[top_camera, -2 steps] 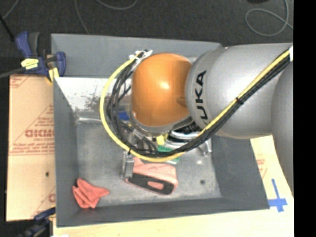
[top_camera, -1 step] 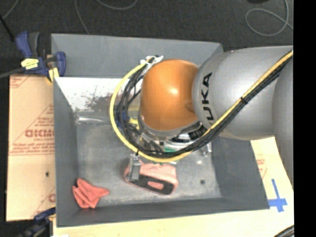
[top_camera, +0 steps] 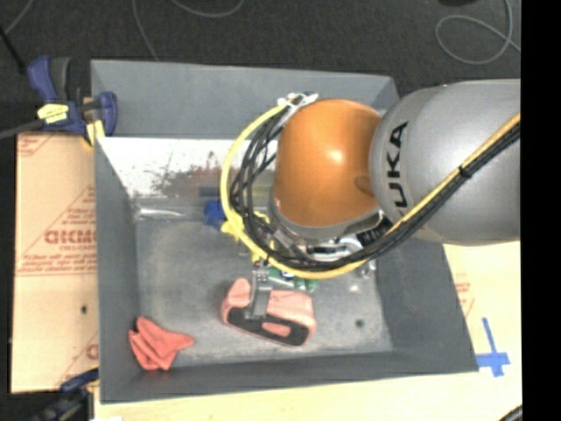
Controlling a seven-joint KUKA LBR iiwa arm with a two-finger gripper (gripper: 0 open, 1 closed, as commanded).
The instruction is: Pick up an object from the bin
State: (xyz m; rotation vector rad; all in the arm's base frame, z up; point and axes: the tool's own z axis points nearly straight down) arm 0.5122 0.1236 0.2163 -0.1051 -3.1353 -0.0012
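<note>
The grey bin (top_camera: 116,261) held a pink, black-edged soft object (top_camera: 294,307) beneath the gripper (top_camera: 259,305) and a red crumpled piece (top_camera: 158,344) well apart from the jaws; their state couldn't be told.

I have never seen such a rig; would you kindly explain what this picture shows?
One camera looks down, slightly sideways, on a grey metal bin. The big grey shape is a robot arm reaching in from the right; the orange dome and cables belong to it. Its gripper is down at a pink and black thing on the bin's floor; whether it grips it, I cannot tell. A red crumpled thing lies lower left, a small blue thing beside the cables.
</note>
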